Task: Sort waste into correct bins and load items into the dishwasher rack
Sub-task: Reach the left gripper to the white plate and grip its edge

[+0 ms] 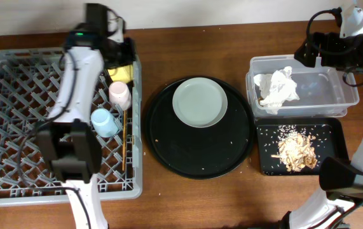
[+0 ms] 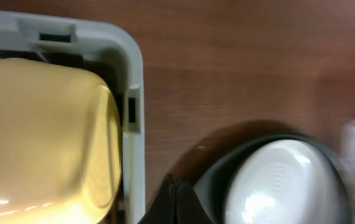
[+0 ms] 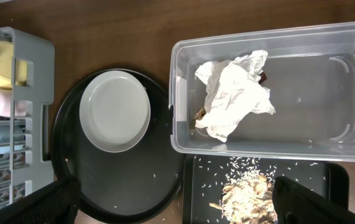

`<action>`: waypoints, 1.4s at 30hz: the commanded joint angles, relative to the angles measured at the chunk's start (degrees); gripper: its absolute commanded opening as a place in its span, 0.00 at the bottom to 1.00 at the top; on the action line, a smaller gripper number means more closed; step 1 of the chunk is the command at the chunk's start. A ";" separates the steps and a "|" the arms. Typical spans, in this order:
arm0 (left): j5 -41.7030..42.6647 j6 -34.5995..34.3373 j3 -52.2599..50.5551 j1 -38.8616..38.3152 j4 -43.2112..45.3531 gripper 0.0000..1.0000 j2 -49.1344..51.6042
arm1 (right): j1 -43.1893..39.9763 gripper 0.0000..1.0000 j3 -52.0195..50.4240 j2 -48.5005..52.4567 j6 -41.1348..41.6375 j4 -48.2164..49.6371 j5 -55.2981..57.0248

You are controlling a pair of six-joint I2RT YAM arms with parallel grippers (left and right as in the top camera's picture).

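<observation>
Closest to the overhead lens is the right arm, while the left arm rises over the dishwasher rack (image 1: pixel 16 95). Its tool (image 2: pixel 176 196) is closed, the 2 fingers meeting in a dark point with nothing between them. It hangs by the rack's far right corner.

That grey rack is the biggest thing on the wooden surface (image 1: pixel 187 203) and fills the left side. Beside it in the middle lies the large round black tray (image 1: pixel 194 156), dotted with a few pale crumbs. On the right stands the clear plastic tub (image 1: pixel 334 95), and just in front of it lies the shallow black rectangular tray (image 1: pixel 334 137).

The pale grey-green plate (image 1: pixel 199 102) rests on the far part of the round tray. The yellow bowl (image 2: pixel 46 137) sits in the rack's far right corner, close against the wall. The crumpled white napkin (image 1: pixel 278 86) lies in the left half of the tub. The beige food scraps (image 1: pixel 295 151) are heaped in the rectangular tray, with loose grains scattered around them.

Along the rack's right side, the pink cup (image 1: pixel 119 94) lies just in front of the bowl, and the light-blue cup (image 1: pixel 105 122) sits nearer the arm's base. The 2 chopsticks (image 1: pixel 124 143) lie lengthwise beside the cups, near the rack's right wall.

The right tool (image 3: pixel 174 186) is spread wide and empty, high over the tub and rectangular tray.
</observation>
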 commanded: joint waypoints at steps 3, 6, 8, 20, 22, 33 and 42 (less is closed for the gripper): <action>-25.53 2.93 0.35 -1.53 -2.19 0.00 3.15 | -0.24 0.99 -0.31 0.35 0.46 -0.17 0.50; -31.69 4.31 1.11 -0.20 -5.05 0.00 3.13 | -0.24 0.99 -0.31 0.37 0.46 -0.17 0.50; -33.90 4.31 1.95 1.31 -7.80 0.00 3.10 | -0.26 0.99 -0.31 0.35 0.46 -0.17 0.50; -11.32 4.28 27.69 0.68 -25.07 0.39 3.04 | -0.24 0.99 -0.31 0.35 0.46 -0.17 0.50; -5.46 4.28 29.46 -2.23 -25.31 0.51 3.04 | -0.24 0.99 -0.31 0.35 0.46 -0.17 0.50; 1.05 4.26 29.55 -19.85 -24.57 0.84 7.45 | -0.24 0.98 -0.31 0.37 0.46 -0.17 0.50; -12.92 0.98 29.53 -26.53 -27.56 0.81 16.46 | -0.24 0.99 -0.31 0.37 0.46 -0.17 0.50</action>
